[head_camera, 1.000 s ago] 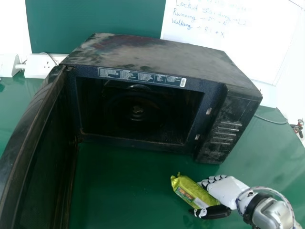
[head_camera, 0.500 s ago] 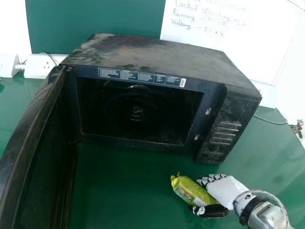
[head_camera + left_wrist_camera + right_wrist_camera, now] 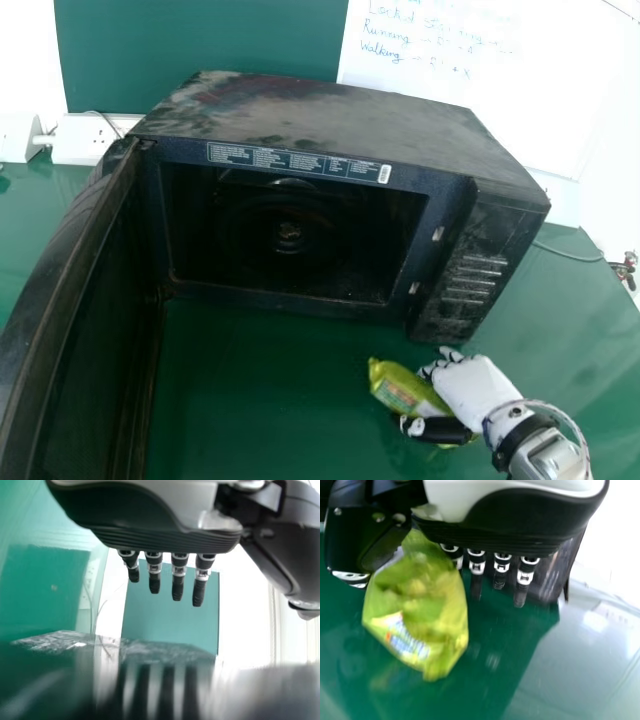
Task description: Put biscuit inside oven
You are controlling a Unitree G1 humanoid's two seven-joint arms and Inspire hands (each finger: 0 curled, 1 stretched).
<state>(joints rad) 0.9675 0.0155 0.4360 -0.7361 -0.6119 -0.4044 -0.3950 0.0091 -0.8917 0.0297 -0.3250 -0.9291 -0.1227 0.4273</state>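
Biscuit packet (image 3: 405,389), oblong yellow-green plastic, pinched in the half-closed white-and-black plastic right robot hand (image 3: 470,388) in front of the boxy black metal microwave oven (image 3: 330,110), should clear the sill (image 3: 285,304) level, without squeezing.

Head cam looks fwd & down from above, mid-dist., at oven (image 3: 340,115), green tabletop (image 3: 250,400) & green panel (image 3: 200,50) behind. L wrist cam: v. close to L hand (image 3: 165,540), facing fwd, approx. level; shares panel w/ head view. R wrist cam: v. close to R hand (image 3: 470,390), angled down; shares biscuit pkt (image 3: 398,385), tabletop & part of oven w/ head view.
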